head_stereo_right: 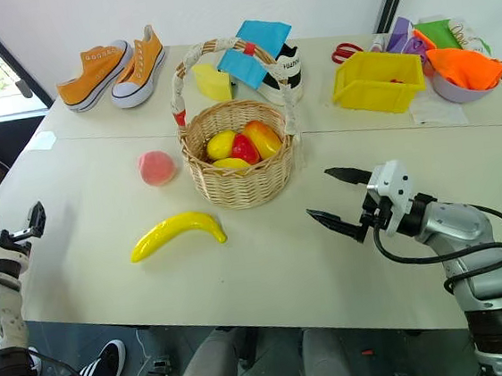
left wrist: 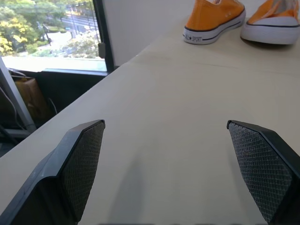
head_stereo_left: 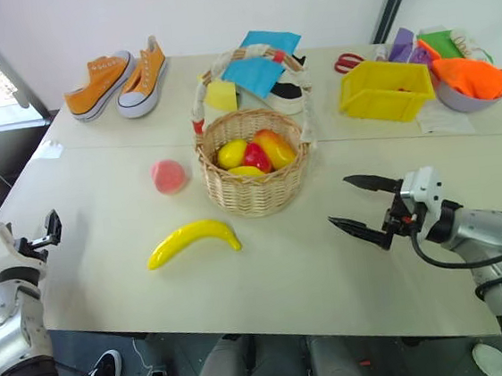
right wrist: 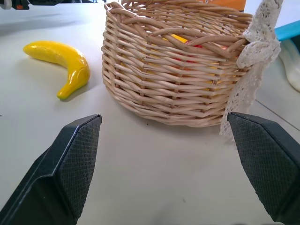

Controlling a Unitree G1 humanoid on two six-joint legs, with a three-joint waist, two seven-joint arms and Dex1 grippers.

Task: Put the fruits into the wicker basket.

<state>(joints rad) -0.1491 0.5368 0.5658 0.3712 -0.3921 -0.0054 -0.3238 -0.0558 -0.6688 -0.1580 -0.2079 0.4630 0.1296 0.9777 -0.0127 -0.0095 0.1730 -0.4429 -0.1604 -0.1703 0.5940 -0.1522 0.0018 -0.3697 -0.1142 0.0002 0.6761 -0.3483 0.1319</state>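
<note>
Banana point(head_stereo_left: 193, 240) and peach point(head_stereo_left: 168, 175) lie outside the basket point(head_stereo_left: 255, 187); both look light, hard, slick. Grab banana mid-curve. Left gripper point(head_stereo_left: 49, 231) and right gripper point(head_stereo_left: 361, 205) spread wide, empty.

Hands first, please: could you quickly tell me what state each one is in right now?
Left hand: open, holding nothing.
Right hand: open, holding nothing, beside the basket.

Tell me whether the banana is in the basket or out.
Out. The banana lies on the table in front of the basket, apart from it.
</note>
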